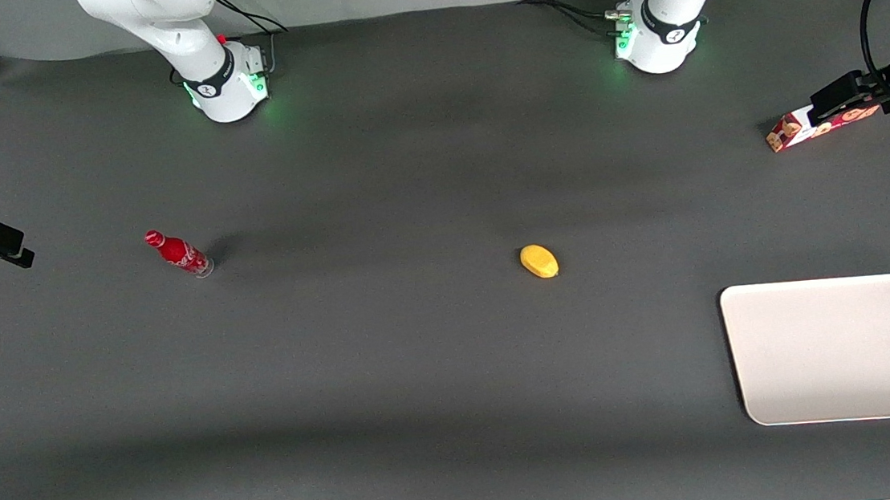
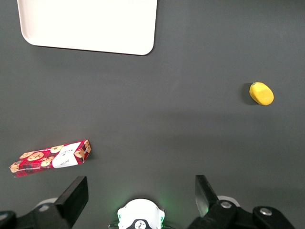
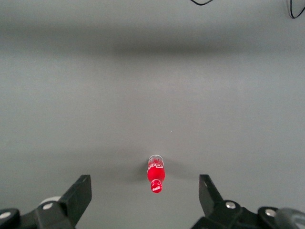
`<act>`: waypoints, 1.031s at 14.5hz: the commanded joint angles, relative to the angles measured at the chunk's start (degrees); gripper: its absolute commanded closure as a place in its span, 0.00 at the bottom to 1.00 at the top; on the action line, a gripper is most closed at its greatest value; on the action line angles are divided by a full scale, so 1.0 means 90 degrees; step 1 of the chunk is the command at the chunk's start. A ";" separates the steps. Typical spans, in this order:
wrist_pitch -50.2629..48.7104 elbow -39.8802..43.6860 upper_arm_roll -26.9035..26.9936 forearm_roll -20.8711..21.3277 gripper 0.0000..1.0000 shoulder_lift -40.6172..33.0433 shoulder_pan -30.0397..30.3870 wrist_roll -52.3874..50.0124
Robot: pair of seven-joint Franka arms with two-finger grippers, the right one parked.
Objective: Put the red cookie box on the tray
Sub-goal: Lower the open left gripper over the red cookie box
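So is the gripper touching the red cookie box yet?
Apart. The left wrist view shows the gripper open above the table, with bare dark surface between its fingers and the red cookie box.

Hardly any legible print.

The red bottle (image 1: pixel 179 253) carried white script on its side (too small to make out), and the red cookie box (image 2: pixel 51 158) had a white label panel whose print could not be read. The gripper (image 2: pixel 139 191) hung over bare table, fingers wide apart, unmarked.
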 commanded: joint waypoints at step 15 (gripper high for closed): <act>-0.1105 -0.0106 0.0877 0.0364 0.00 -0.0331 0.0047 0.0912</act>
